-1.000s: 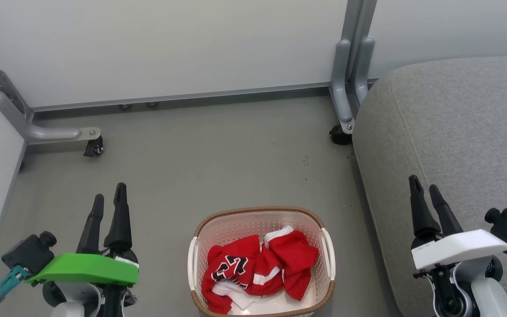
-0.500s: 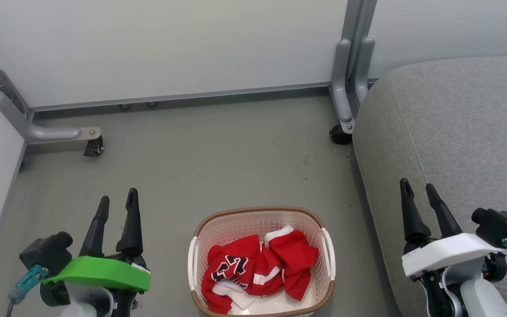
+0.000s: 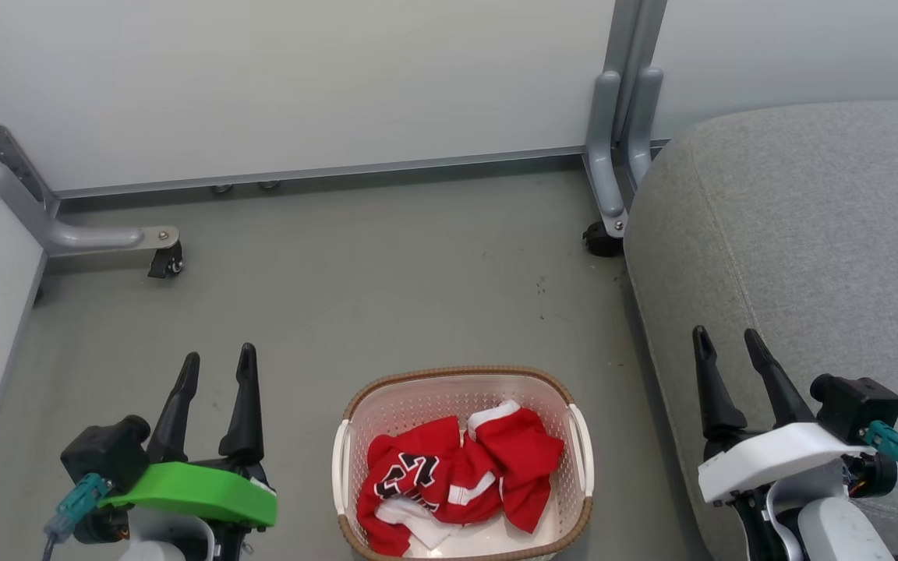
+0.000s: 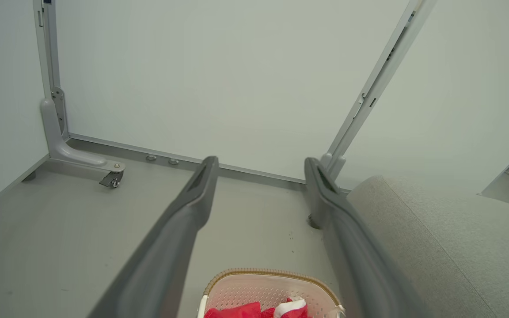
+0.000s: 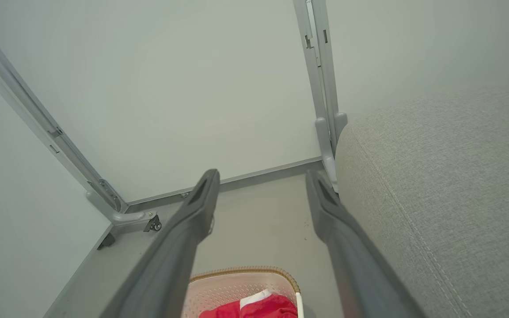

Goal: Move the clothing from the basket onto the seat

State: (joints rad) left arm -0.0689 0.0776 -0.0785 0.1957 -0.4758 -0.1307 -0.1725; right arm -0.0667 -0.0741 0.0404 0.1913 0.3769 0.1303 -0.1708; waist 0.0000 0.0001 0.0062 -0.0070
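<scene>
Red clothing (image 3: 457,475) with white trim and black-and-white numerals lies crumpled in the cream basket (image 3: 550,389), which stands on the floor at the bottom centre. The grey seat (image 3: 815,234) fills the right side. My left gripper (image 3: 217,356) is open, to the left of the basket, fingers pointing up the view. My right gripper (image 3: 727,335) is open over the seat's front edge, right of the basket. Both wrist views catch the basket (image 4: 237,287) (image 5: 219,287) and red clothing (image 4: 232,312) (image 5: 263,307) at their bottom edge, between empty open fingers.
Pale partition panels stand behind and to the left, on grey metal feet (image 3: 98,234) (image 3: 613,179) with castors (image 3: 167,263) (image 3: 599,238). Bare grey floor (image 3: 387,288) stretches between the basket and the panels.
Both grippers have drifted inward toward the basket and a little lower in the head view. They stay open. Basket and clothing have not moved.
</scene>
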